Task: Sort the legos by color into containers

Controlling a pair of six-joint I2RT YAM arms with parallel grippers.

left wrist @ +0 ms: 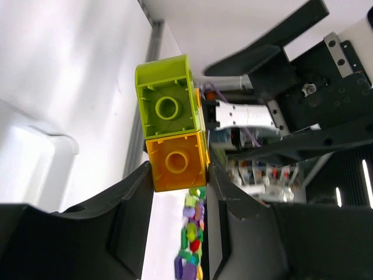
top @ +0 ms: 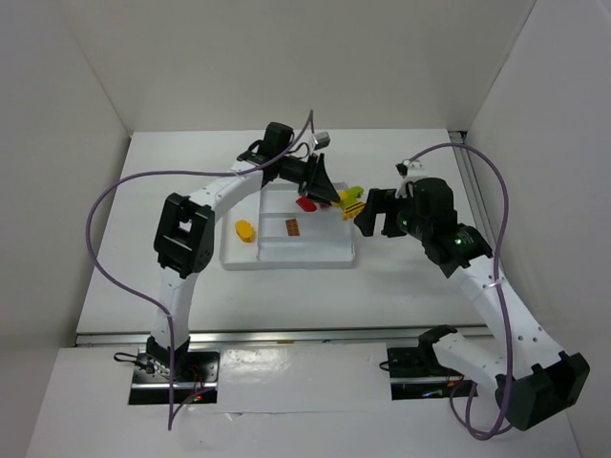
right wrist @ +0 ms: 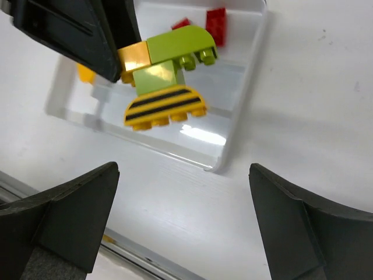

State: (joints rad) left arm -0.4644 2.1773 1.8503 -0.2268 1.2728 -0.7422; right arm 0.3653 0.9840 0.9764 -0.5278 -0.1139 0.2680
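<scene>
Left wrist view: clump of bricks (left wrist: 172, 125) seen from beneath, lime brick (left wrist: 168, 93) stuck to orange brick (left wrist: 175, 158), left claw (left wrist: 180, 169) clamped on the orange one alone, a finger on either side. From the right wrist, a third part showing: striped yellow piece (right wrist: 165, 107) hanging off the lime one, studs outward. Held up in the air, off the tabletop (top: 401, 286), over the right end of the white tray (top: 286, 265). Probably above its right-hand compartment, though height hard to judge from overhead. Lying in the tray: red bricks (right wrist: 217, 24) toward the far corner, a small yellow brick (top: 245, 231) in the left compartment, an orange-brown brick (top: 292, 226) near the middle. Right claw (top: 377, 212) just beside the clump, facing it, fingers wide apart, nothing between them.

Step in hand, as a guess: pulling the clump apart between the two claws before dropping each colour in its place.

Risks from here:
- Held by one brick only, so a sideways tug from the right claw likely to twist the whole clump out of the left.
- Biting across the lime-yellow seam: no split at all.
- Danger of a loosened piece falling among the red bricks, the wrong colour.
- Claws near enough to knock together on closing in.
</scene>
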